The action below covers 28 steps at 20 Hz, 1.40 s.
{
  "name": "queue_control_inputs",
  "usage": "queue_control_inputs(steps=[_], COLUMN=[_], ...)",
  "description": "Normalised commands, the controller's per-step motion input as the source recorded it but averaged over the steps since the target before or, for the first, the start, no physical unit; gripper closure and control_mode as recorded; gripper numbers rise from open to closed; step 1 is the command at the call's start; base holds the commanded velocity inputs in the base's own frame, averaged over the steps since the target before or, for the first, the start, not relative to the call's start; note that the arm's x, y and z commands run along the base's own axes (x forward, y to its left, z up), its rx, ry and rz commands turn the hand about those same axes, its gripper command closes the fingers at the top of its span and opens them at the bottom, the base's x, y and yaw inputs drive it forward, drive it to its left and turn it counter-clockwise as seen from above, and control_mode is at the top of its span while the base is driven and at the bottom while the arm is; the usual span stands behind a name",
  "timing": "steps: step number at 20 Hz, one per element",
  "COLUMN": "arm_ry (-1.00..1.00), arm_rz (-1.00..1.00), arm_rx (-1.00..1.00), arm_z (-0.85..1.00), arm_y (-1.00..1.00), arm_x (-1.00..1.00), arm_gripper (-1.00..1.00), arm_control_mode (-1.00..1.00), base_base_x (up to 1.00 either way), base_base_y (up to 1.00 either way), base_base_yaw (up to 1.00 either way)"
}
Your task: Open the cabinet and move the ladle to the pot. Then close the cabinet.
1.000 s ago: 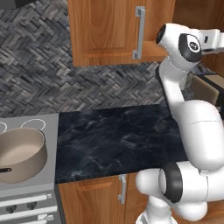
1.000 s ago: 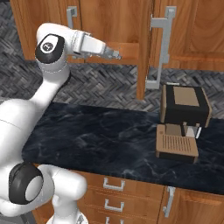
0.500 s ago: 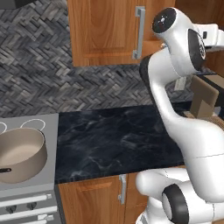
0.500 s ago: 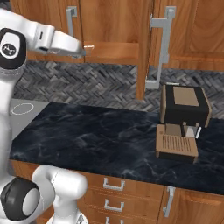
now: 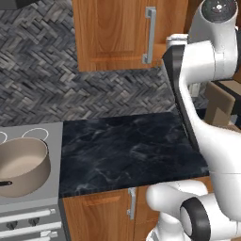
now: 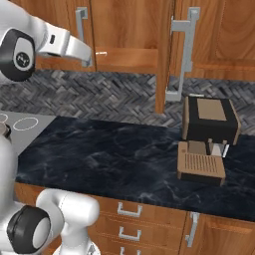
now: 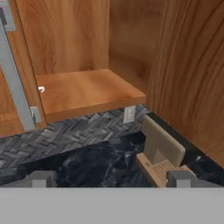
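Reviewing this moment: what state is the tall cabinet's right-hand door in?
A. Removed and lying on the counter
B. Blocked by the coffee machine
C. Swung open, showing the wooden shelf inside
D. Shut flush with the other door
C: in the right base view the cabinet door stands edge-on with its bar handle sticking out, and the hand view looks in at the shelf.

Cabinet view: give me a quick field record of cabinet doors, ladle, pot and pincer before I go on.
cabinet: right door swung open, left door shut
ladle: a white tip on the shelf, by the shut door; rest hidden
pot: on the stove
pincer: open, empty, facing the shelf
task: ladle not yet moved
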Motion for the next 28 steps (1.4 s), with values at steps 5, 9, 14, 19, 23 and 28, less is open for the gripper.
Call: queue_control_inputs(steps=[5, 9, 14, 19, 23, 28], arm_ry=[-0.21, -0.16, -0.02, 0.0, 0.0, 0.0], arm_rz=[0.33, 0.28, 0.2, 0.09, 0.01, 0.0], arm_rx=[0.11, 0.02, -0.01, -0.08, -0.07, -0.05], arm_z=[-0.22, -0.11, 0.0, 0.02, 0.11, 0.08], arm_y=[0.37, 0.38, 0.27, 0.32, 0.33, 0.29], arm_x=[0.52, 0.53, 0.77, 0.68, 0.59, 0.62], arm_gripper=[-1.0, -1.0, -1.0, -1.0, -1.0, -1.0], arm_control_mode=[-1.0, -1.0, -1.0, -1.0, -1.0, -1.0], base_base_x=[0.0, 0.0, 0.0, 0.0, 0.0, 0.0], base_base_y=[0.0, 0.0, 0.0, 0.0, 0.0, 0.0], base_base_yaw=[0.0, 0.0, 0.0, 0.0, 0.0, 0.0])
